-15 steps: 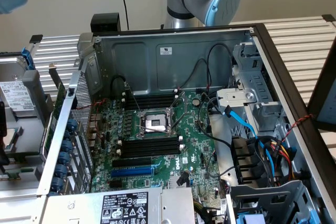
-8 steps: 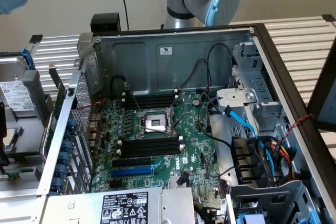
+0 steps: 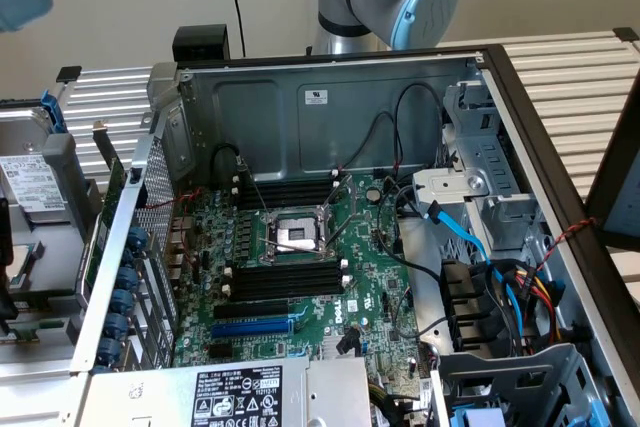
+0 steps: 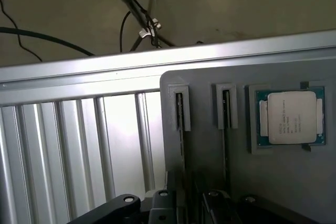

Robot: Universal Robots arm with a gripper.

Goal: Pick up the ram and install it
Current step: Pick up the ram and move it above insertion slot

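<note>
Slats of ribbed aluminium make up the bench (image 4: 68, 145), which runs up against a flat grey holder tray (image 4: 294, 182). Next, in that tray, you see two narrow slots (image 4: 226, 90) side by side, each with a thin dark stick standing edge-on in it. The stick nearer the slats looks to be the ram (image 4: 179, 113), though you can't tell its colour from this angle. Your gripper (image 4: 185, 205) hangs over the tray in line with that stick, jaws drawn close together and the stick between them. Last, a square silver-lidded processor (image 4: 291, 117) sits in the tray's recess beyond the second slot.
</note>
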